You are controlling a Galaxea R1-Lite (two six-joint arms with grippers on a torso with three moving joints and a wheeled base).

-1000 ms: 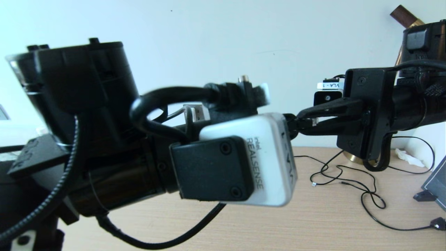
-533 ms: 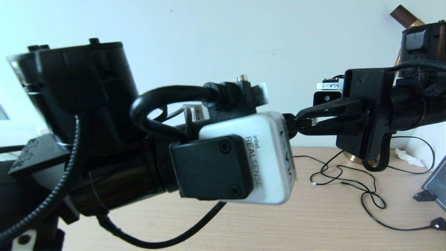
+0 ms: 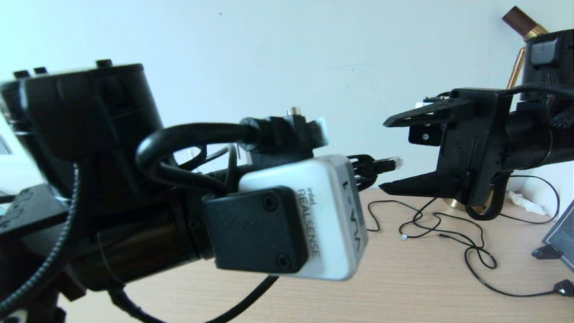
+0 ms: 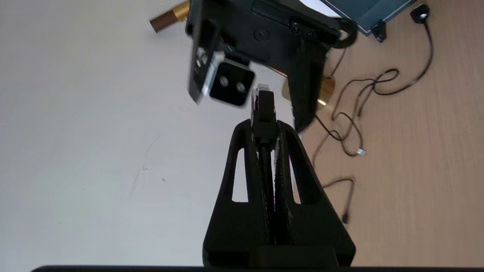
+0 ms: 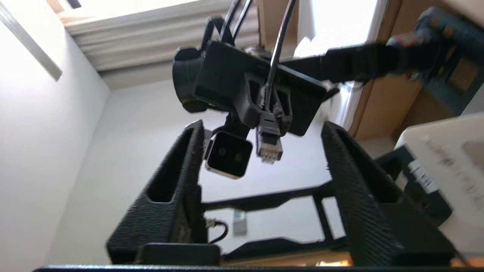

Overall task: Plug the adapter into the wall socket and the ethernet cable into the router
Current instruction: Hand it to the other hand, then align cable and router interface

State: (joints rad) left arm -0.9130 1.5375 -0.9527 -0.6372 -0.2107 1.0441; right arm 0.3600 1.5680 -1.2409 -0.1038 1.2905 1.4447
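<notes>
While the left gripper pinches the ethernet cable just behind its plug, its two black fingers pressed almost together around the black boot, the right gripper stands facing it in mid-air with its two fingers spread wide, one above and one below the plug and neither touching it. In the head view the plug's clear tip pokes out past the white camera housing on the left wrist and sits between the right gripper's fingers, above the wooden table. The right wrist view shows the same plug from the front, gold contacts visible, hanging between the two parted fingers, with one stretch of black cable running back from it through the left gripper. One small black camera module sits just beside the plug in that view. On the table, below and beyond the plug, thin black cables lie in loose loops, one ending in a small pale connector and another in a black connector near the table's right side. One brass-coloured round base rests on the table behind the right gripper, and the corner of one dark framed panel stands at the right edge.
</notes>
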